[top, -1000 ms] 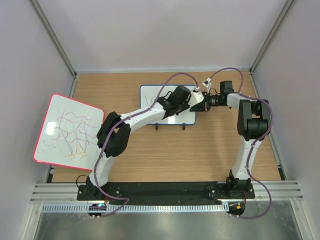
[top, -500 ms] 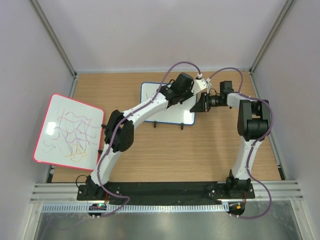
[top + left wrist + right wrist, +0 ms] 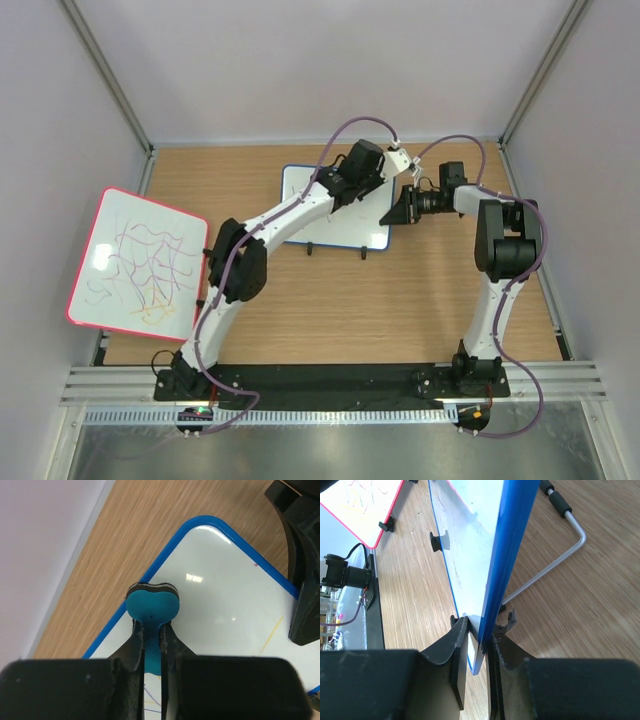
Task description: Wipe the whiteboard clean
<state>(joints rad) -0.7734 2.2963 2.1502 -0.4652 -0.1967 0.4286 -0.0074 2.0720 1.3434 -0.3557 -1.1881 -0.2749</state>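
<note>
The blue-framed whiteboard (image 3: 355,232) stands at the back centre of the table, propped on small black feet (image 3: 313,250). My left gripper (image 3: 362,178) is shut on a teal eraser (image 3: 152,605) with a black felt face. The eraser is pressed to the whiteboard (image 3: 220,595) close to its back edge, near the back right corner. My left gripper's jaws (image 3: 151,625) pinch the eraser's handle. A faint yellow stroke (image 3: 272,635) remains on the board. My right gripper (image 3: 398,212) is shut on the board's right edge, and its jaws (image 3: 480,630) straddle the blue frame (image 3: 512,545).
A larger red-framed board (image 3: 135,260) with purple and yellow scribbles leans at the table's left edge and also shows in the right wrist view (image 3: 365,505). A metal stand rod (image 3: 555,562) lies behind the blue board. Walls enclose the left, back and right sides.
My left gripper has slid the eraser from the middle of the board up toward its back right corner. The right gripper has kept its hold on the edge.
</note>
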